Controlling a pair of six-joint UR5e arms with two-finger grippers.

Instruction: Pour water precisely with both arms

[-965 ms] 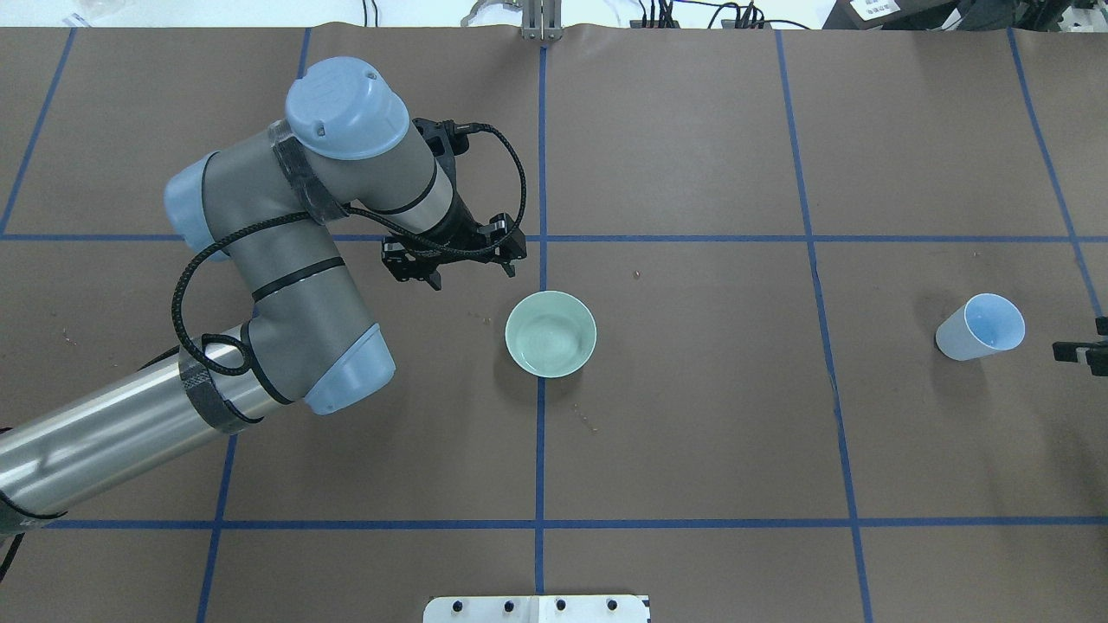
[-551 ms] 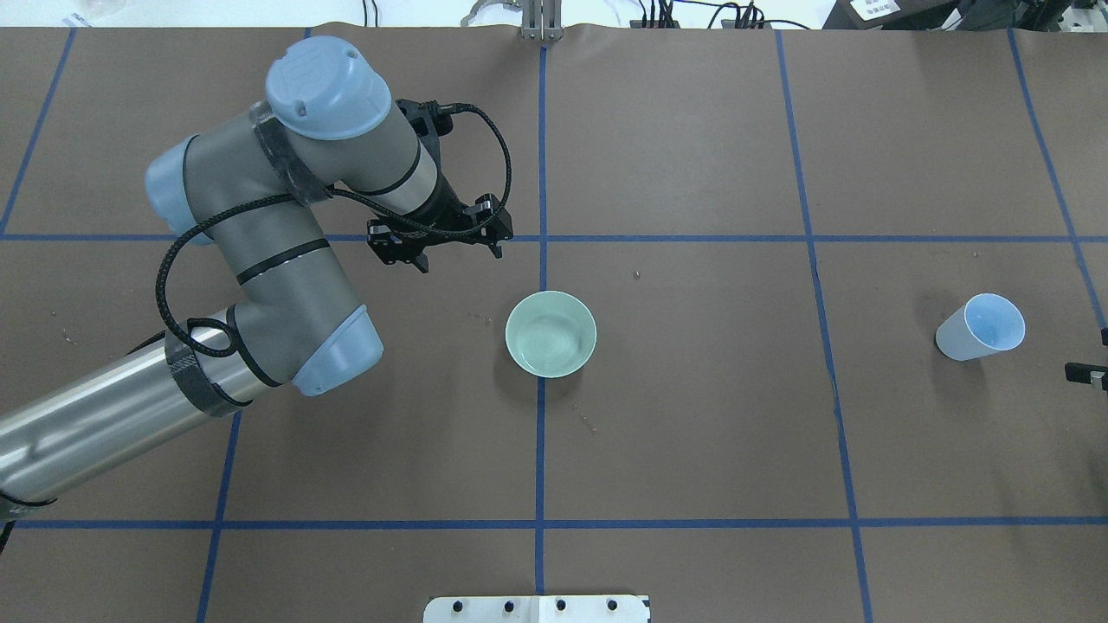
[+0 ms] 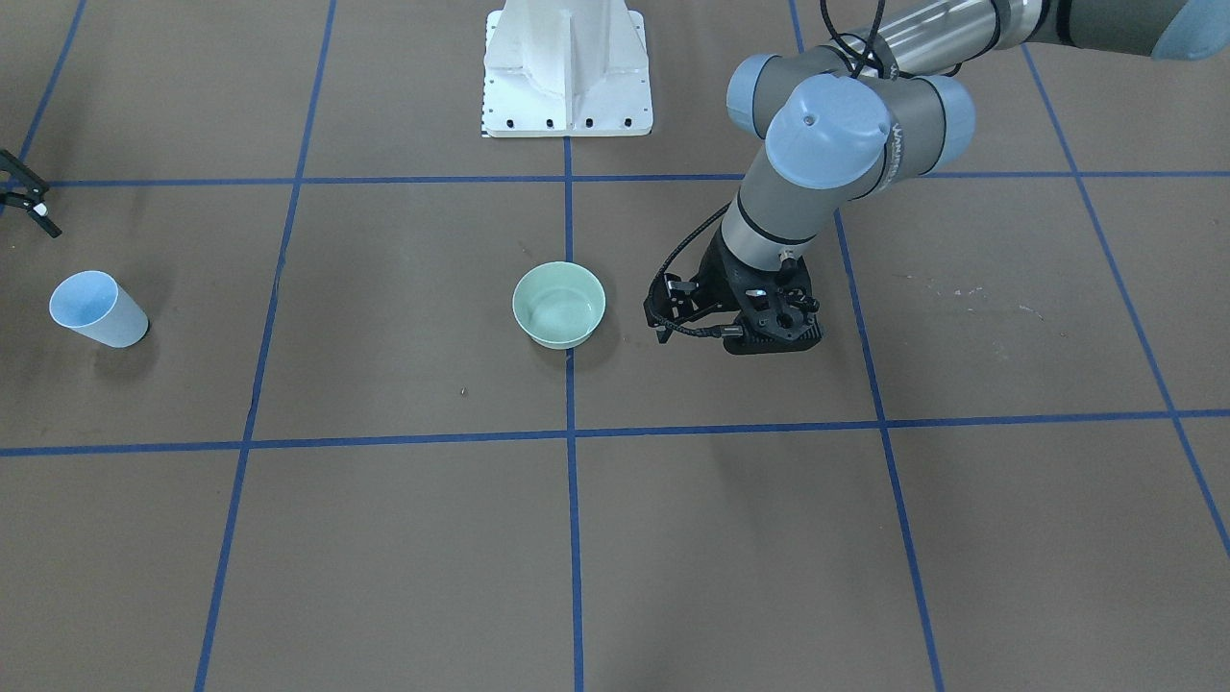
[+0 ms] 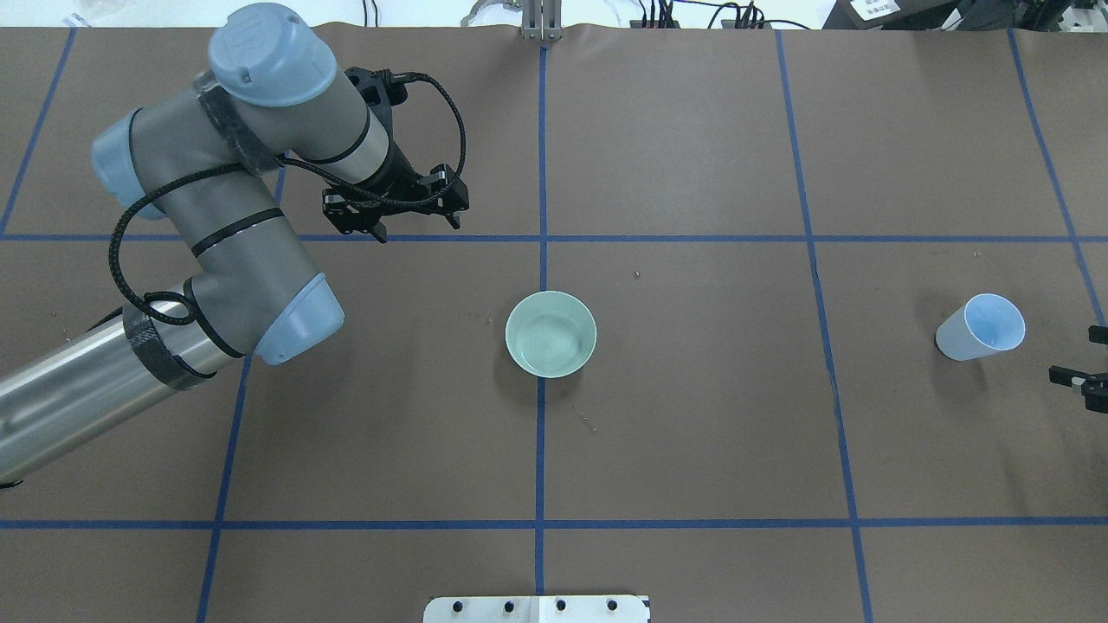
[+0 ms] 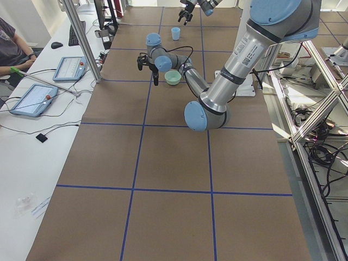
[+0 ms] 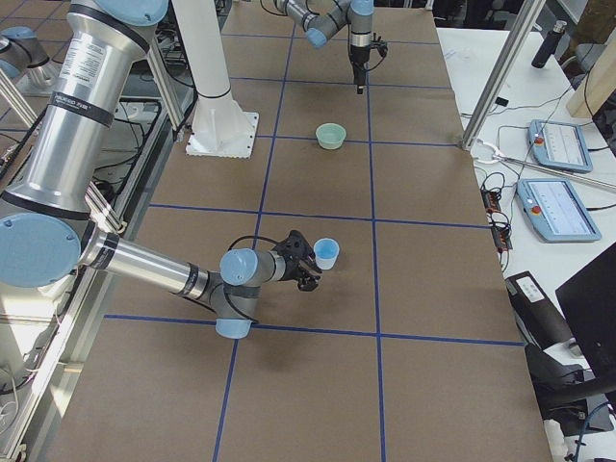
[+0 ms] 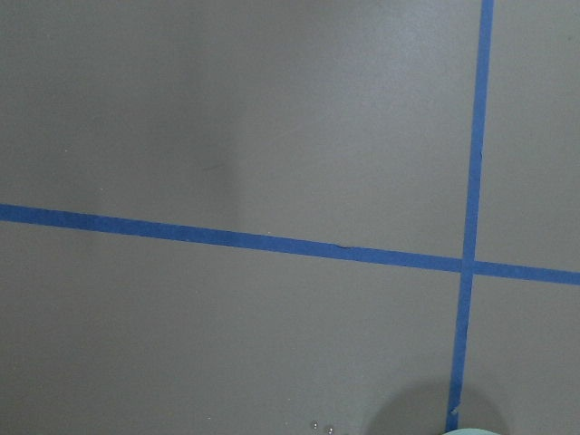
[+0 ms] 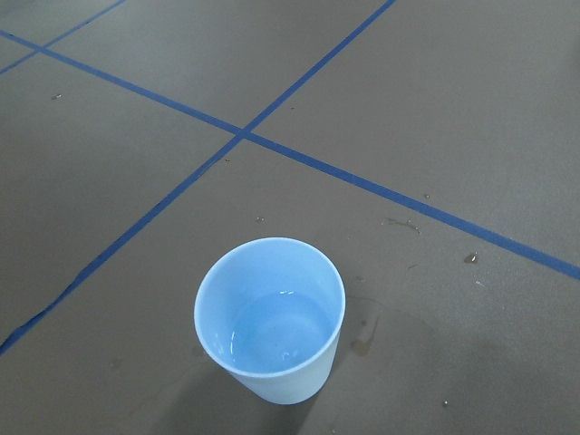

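Left gripper (image 4: 417,228) and right gripper (image 4: 1087,355): jaws spread, empty. I'd pinch the cup (image 4: 952,343) at right's ten o'clock, level and gentle.

On the table (image 4: 692,433) the bowl (image 4: 550,333) stands central, the cup (image 4: 978,327) well right.

Open brown surface (image 4: 692,407) surrounds the pale green bowl (image 4: 550,333) on all sides, with a broad clear stretch between it and the light blue cup (image 4: 980,327). The left gripper (image 4: 417,229) hangs apart from the bowl; the right gripper (image 6: 308,269) waits near the cup's outer side.
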